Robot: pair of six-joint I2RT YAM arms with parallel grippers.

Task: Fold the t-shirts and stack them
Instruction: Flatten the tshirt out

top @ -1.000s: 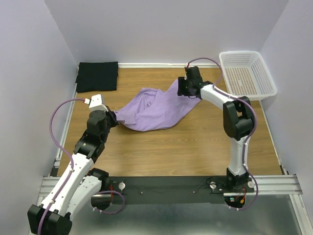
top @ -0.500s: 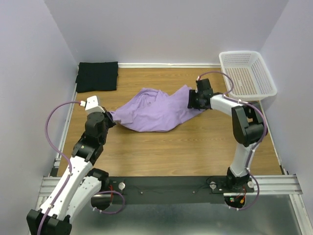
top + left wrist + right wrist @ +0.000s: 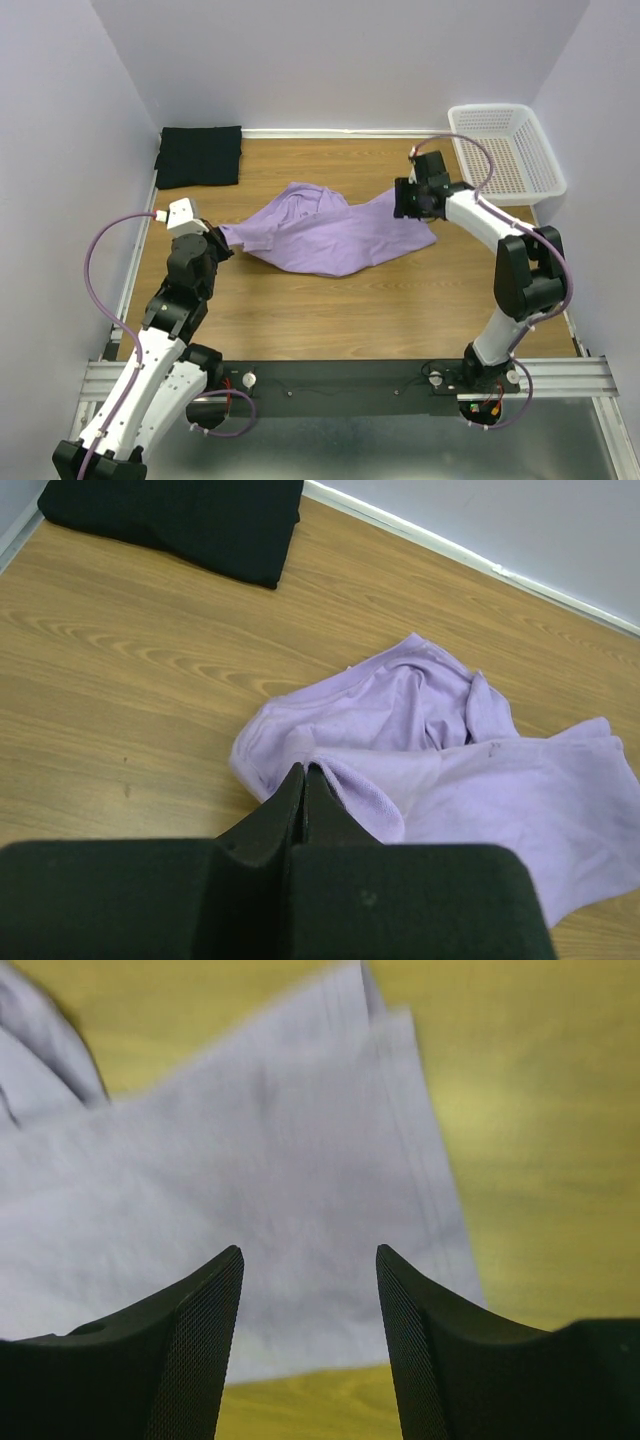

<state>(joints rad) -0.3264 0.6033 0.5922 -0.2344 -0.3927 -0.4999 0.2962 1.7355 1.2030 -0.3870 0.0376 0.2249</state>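
Observation:
The lavender t-shirt (image 3: 330,232) lies crumpled and spread across the middle of the table (image 3: 330,310). My left gripper (image 3: 224,243) is at its left end, shut on a fold of the lavender t-shirt's (image 3: 450,770) edge, as the left gripper (image 3: 305,770) shows up close. My right gripper (image 3: 403,207) hovers over the shirt's right end. In its wrist view the right gripper (image 3: 310,1252) is open, with the lavender cloth (image 3: 250,1160) flat below and nothing between the fingers. The black t-shirt (image 3: 198,155) lies folded in the far left corner and shows as the black t-shirt (image 3: 180,520) ahead of my left gripper.
A white perforated basket (image 3: 503,108) stands at the far right corner, just behind my right arm. Walls close in the table on the left, back and right. Bare wood (image 3: 350,310) lies between the shirt and the arm bases.
My right arm has swung to the right and the shirt's right end, raised before, now lies flat and spread rightward. My left gripper has drawn back slightly leftward with the shirt's edge.

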